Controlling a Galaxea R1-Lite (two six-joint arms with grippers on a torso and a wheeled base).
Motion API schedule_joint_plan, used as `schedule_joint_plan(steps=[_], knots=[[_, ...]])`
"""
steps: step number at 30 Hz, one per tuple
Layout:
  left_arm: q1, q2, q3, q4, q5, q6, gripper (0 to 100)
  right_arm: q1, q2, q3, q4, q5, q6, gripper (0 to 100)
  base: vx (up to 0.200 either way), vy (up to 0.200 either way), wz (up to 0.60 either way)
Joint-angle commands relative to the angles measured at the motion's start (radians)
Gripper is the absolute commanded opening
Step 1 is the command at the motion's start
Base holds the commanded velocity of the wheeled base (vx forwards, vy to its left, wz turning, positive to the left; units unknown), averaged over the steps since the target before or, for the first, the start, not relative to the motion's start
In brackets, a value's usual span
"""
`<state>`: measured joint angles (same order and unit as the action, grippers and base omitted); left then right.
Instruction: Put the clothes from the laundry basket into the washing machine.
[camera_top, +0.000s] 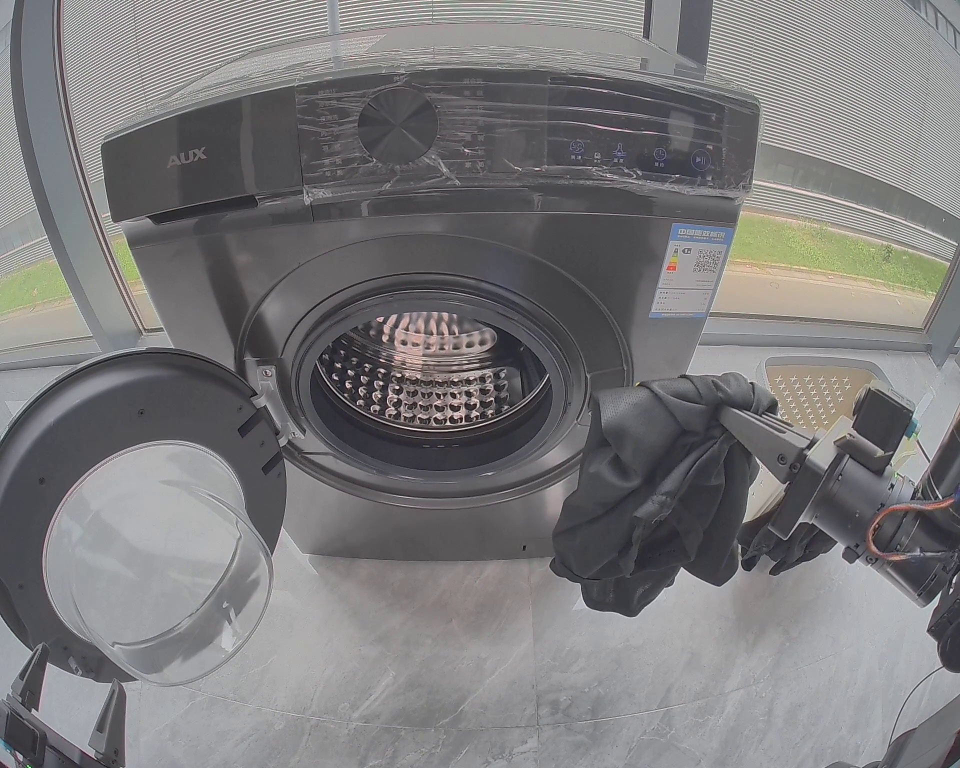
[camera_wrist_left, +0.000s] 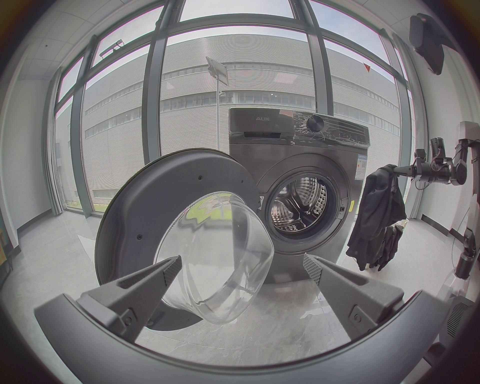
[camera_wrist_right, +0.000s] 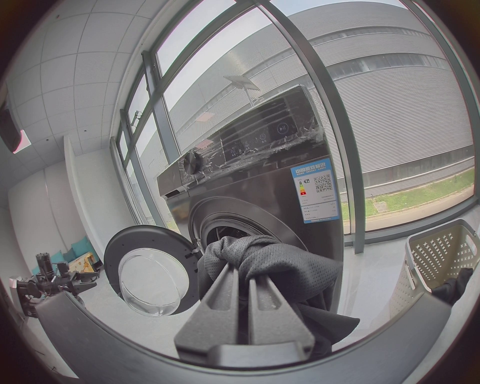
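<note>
The carrying step is in hand: the right claw (camera_top: 738, 418) is clamped tight on a bunched dark garment (camera_top: 650, 490). The garment hangs above the floor, just right of the washing machine (camera_top: 430, 240) and near the laundry basket (camera_wrist_right: 440, 255). Next, I judge, the arm must swing the garment leftward into the open drum (camera_top: 430, 385) and release it; trailing cloth could catch on the rim. The left claw (camera_wrist_left: 242, 265) sits low by the open door (camera_top: 140, 500), fingers wide apart, holding nothing.
</note>
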<state>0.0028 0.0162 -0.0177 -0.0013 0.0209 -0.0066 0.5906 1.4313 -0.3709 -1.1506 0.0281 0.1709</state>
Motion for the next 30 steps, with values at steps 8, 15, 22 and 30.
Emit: schedule_joint_plan(steps=[8,15,22,30], knots=[[0.0,-0.016,0.016,0.0,0.001,-0.001,100,0.014,0.001,0.027,-0.003,0.052,0.119,0,0.0,0.1,0.0],[0.0,-0.016,0.016,0.0,0.004,0.005,100,0.029,0.006,0.03,-0.015,0.056,0.188,0,0.0,0.057,0.0],[0.0,-0.016,0.016,0.0,0.005,0.007,100,0.02,-0.005,0.04,-0.015,0.107,0.188,0,0.0,0.0,0.0],[0.0,-0.016,0.016,0.0,0.005,0.005,100,0.021,0.0,0.061,-0.017,0.115,0.187,0,0.0,0.0,0.0]])
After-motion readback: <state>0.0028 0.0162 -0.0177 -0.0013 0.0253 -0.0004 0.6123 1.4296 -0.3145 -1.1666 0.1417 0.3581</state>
